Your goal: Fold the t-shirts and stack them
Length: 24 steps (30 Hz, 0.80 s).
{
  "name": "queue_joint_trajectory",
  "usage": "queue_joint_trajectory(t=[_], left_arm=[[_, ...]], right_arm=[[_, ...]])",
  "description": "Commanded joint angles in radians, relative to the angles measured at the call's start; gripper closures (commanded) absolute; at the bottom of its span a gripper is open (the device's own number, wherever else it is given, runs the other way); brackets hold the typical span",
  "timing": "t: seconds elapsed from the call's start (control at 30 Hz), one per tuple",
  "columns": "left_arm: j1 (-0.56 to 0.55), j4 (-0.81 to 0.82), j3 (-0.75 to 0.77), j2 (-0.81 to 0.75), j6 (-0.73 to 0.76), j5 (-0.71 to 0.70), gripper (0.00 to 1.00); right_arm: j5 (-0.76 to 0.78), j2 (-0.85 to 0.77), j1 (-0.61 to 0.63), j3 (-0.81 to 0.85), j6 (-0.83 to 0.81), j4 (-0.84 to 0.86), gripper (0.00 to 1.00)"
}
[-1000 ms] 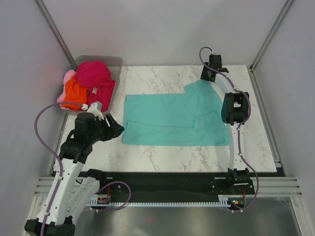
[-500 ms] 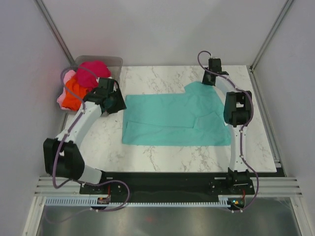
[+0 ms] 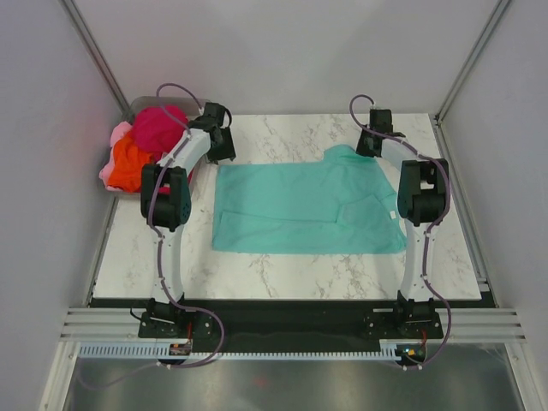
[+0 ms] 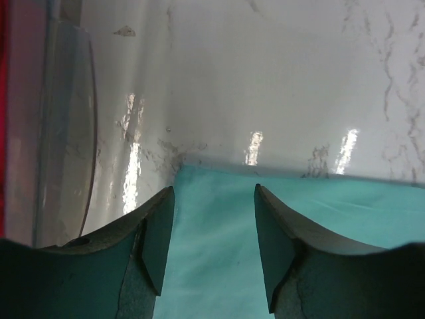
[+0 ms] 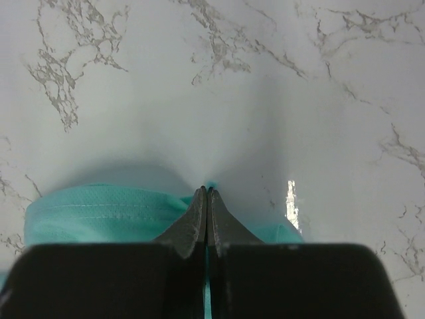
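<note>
Left gripper (image 4: pixel 214 199), swung from beside the bin (image 3: pixel 202 106) to the far-left corner of the teal t-shirt (image 3: pixel 300 210) spread on the table (image 3: pixel 274 267), jaws parted; right gripper (image 5: pixel 208 192), newly clamped, pinches the shirt's far sleeve edge.

The left wrist view cuts off the clear bin (image 4: pixel 66 133) at its left edge. From above, the orange t-shirt (image 3: pixel 128 163) hides most of the light pink t-shirt (image 3: pixel 118 134).

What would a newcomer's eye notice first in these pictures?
A teal t-shirt lies spread flat in the middle of the table. A clear bin at the far left holds heaped magenta, orange and pink cloth. The right gripper pinches the shirt's far edge, jaws shut.
</note>
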Motion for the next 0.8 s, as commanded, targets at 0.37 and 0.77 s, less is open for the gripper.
queue_joint_trajectory(t=[0.37,0.77], left_arm=[[0.006,-0.063,0.009,0.073,-0.022,-0.099,0.40],[0.000,-0.057,0.049,0.136,-0.048,-0.091,0.66]], right_arm=[[-0.077,-0.068,-0.019,-0.102,0.032,0.029,1.00],[-0.107,-0.114,-0.050,-0.152,0.040,0.047,1.00]])
